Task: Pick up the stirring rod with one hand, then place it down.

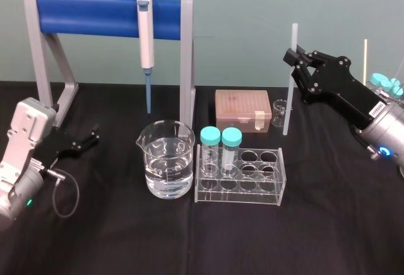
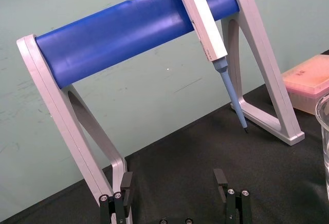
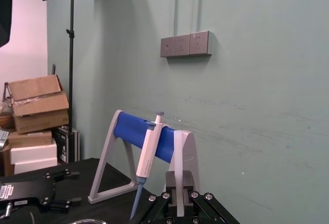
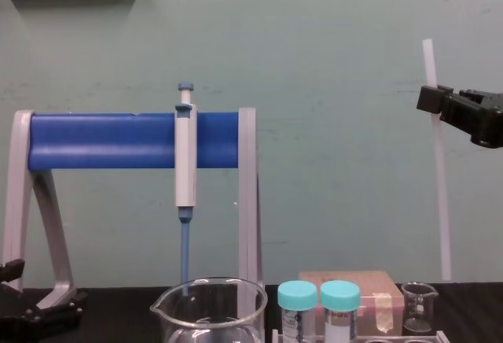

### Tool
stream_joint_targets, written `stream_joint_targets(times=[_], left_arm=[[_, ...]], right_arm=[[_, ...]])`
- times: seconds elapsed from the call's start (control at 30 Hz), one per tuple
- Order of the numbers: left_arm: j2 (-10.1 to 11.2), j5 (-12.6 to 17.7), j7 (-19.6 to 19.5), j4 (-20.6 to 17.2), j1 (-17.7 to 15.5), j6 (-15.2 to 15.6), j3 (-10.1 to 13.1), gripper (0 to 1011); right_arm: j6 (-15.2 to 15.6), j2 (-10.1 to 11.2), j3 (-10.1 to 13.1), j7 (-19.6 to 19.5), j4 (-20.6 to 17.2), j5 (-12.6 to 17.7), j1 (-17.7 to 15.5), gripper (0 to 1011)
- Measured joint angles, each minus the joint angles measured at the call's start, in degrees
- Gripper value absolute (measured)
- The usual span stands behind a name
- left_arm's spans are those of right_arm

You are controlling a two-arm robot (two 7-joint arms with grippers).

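Gripping the stirring rod (image 1: 290, 95) near its top, my right gripper (image 1: 294, 60) is closed on it, upright, with its lower end beside the small beaker (image 1: 279, 113). Pick-up looks done; next comes a slow, steady lowering onto the table. My left gripper (image 1: 88, 139) idles, fingers spread.

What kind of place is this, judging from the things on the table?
Probably a laboratory bench: a pipette hangs on a blue stand, and a glass beaker and a rack with capped vials stand on the black table.
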Motion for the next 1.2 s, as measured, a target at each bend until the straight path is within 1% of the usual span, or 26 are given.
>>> stream_joint_targets(times=[1.2], left_arm=[[0.0,0.0,0.0,0.0,0.0,0.0,0.0,1000]], right_arm=[[-0.28,0.4,0.49,-0.16,-0.69,-0.24,-0.92,66]])
